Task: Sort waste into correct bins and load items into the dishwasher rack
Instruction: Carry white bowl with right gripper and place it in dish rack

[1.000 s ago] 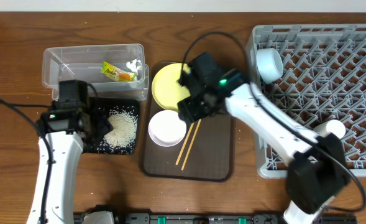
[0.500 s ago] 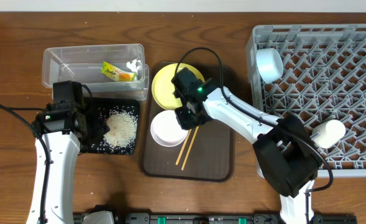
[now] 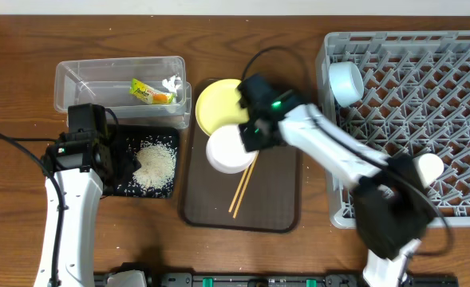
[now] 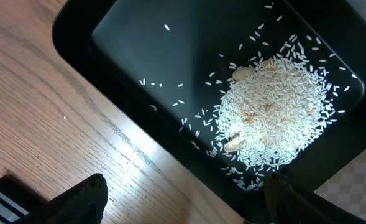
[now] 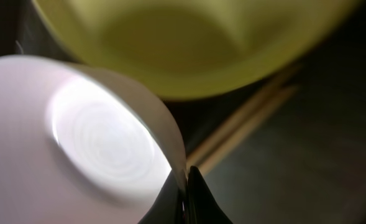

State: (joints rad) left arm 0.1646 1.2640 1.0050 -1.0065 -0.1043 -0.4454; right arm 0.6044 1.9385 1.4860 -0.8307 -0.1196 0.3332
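Observation:
My right gripper (image 3: 250,137) (image 5: 186,194) is shut on the rim of the white bowl (image 3: 228,151) (image 5: 77,137), which is tilted over the brown tray and overlaps the yellow plate (image 3: 216,104) (image 5: 189,43). The chopsticks (image 3: 242,188) (image 5: 251,124) lie on the tray below the bowl. My left gripper (image 3: 113,159) (image 4: 186,211) stands open over the near edge of the black tray (image 3: 115,185) (image 4: 145,56), which holds the rice (image 3: 156,163) (image 4: 276,115). The clear tub (image 3: 83,80) holds the snack wrapper (image 3: 150,93) and the white scrap (image 3: 171,83). The grey rack (image 3: 426,104) carries the light blue bowl (image 3: 346,82) and the pale cup (image 3: 429,166).
The dark brown serving tray (image 3: 274,199) lies between the bins and the rack. My right arm stretches from the rack's front left corner across to the tray. Bare wooden table (image 3: 11,96) shows to the left.
My right gripper has shut on the white bowl's rim and moved it to the right, toward the yellow plate. The left arm has hardly moved.

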